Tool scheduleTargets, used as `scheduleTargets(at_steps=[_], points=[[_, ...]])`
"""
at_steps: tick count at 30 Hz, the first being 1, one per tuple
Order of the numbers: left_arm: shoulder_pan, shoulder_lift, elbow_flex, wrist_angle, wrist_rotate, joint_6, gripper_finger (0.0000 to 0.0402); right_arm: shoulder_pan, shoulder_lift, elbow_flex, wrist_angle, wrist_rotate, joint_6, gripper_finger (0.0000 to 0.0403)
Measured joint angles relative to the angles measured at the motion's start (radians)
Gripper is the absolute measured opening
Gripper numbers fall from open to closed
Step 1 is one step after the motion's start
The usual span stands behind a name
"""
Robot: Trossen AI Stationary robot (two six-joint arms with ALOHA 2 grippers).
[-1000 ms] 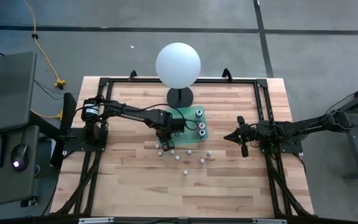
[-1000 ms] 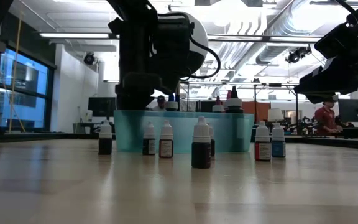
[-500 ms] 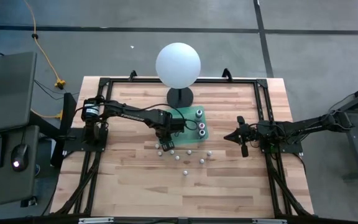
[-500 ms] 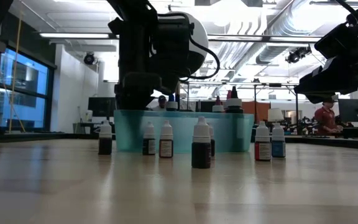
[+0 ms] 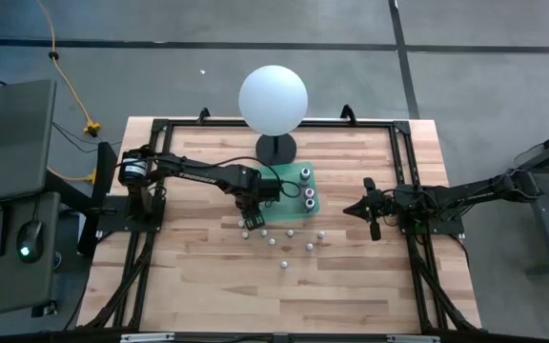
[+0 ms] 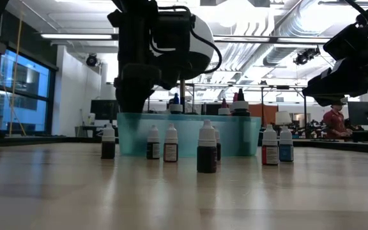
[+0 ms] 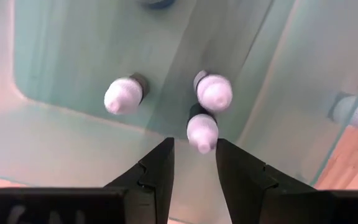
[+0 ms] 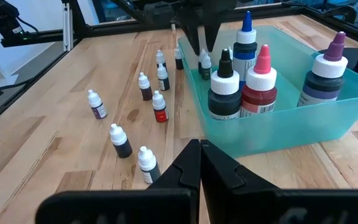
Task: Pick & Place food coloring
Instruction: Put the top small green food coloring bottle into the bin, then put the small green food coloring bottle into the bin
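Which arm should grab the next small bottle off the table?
Probably left: the left gripper hangs open over the teal bin, beside the loose bottles. The right gripper waits shut, farther off.

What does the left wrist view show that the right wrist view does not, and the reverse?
Only the left wrist view looks straight down between the open left gripper at three small white-capped dropper bottles standing inside the teal bin.

Only the right wrist view shows the shut right gripper, the four larger squeeze bottles in the bin, and eight small bottles standing out on the wooden table.

Both show the teal bin and the small bottles at its far end.
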Motion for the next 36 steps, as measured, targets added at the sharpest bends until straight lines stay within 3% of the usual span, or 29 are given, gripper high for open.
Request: scheduleTargets(at_steps=[17, 29, 36], points=[[0.000, -0.045, 0.007, -0.012, 0.005, 0.001, 0.0116, 0.000, 0.000, 0.000, -0.001, 0.000, 0.000, 0.0000], [-0.002, -0.109, 0.167, -0.068, 0.012, 0.002, 0.0116, 0.000, 0.000, 0.000, -0.002, 0.000, 0.000, 0.0001], [-0.048, -0.264, 0.195, -0.178, 0.006, -0.209, 0.0116, 0.000, 0.008, 0.000, 0.000, 0.000, 0.000, 0.0001]])
